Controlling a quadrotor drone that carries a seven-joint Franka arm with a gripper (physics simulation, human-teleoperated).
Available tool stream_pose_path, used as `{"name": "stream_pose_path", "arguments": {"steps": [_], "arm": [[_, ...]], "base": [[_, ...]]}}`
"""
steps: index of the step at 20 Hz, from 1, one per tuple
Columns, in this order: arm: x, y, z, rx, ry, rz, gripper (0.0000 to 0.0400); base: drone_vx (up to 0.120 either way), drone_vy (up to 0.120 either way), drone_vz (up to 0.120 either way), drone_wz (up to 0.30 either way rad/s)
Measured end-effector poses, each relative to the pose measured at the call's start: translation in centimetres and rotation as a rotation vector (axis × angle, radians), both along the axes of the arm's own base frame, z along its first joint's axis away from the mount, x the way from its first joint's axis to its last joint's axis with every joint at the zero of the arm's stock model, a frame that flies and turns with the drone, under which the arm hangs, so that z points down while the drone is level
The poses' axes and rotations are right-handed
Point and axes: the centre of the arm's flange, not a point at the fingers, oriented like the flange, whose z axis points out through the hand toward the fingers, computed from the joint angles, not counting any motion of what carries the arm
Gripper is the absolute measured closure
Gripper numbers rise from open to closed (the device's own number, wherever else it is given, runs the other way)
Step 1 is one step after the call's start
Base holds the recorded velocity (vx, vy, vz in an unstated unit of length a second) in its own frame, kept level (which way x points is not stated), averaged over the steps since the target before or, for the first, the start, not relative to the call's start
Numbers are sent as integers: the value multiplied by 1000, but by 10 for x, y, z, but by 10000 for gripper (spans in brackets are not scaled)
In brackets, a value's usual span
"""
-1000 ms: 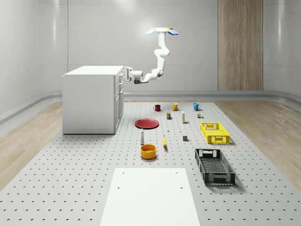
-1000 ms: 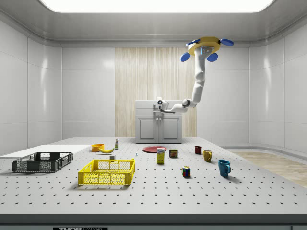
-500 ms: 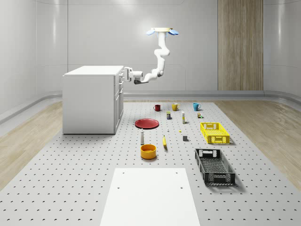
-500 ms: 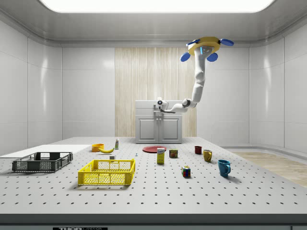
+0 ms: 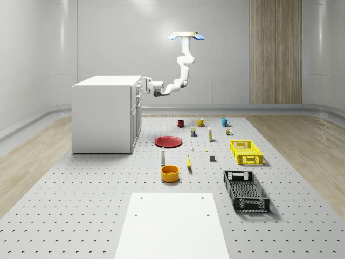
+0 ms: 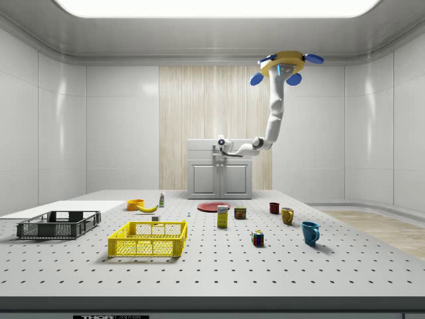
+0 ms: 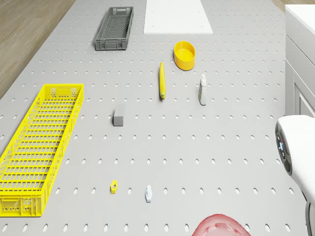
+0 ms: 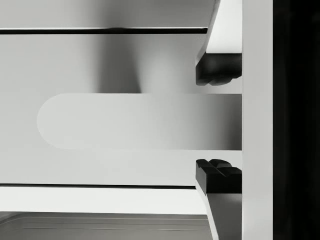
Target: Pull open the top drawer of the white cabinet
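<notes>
We've got the white cabinet on the whole-scene view's left, and our gripper is up at its top drawer, fingers spread either side of the handle without pinching it. The drone hovers high, right of the cabinet. Farther right on the table we see a red plate, mugs, a banana and a yellow crate, all well apart from the drawer front.

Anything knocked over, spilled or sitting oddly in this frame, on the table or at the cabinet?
Nothing stands out. The bottle stands upright, the banana lies flat, and the crates sit level. The drone hovers above the table beside the white cabinet, with the gripper straddling the top drawer's handle, one finger on either side.
</notes>
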Motion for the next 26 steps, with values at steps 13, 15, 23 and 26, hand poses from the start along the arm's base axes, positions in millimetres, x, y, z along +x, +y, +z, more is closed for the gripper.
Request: {"name": "stream_pose_path", "arguments": {"steps": [13, 15, 23, 26], "arm": [[0, 0, 0, -4, -4, -1, 282], [-1, -3, 0, -4, 6, 2, 282], [-2, -18, 0, -4, 0, 6, 281], [-2, -22, 4, -9, 30, 5, 263]], "base": [[0, 0, 0, 0], [0, 0, 0, 0], [0, 0, 0, 0], [0, 0, 0, 0]]}}
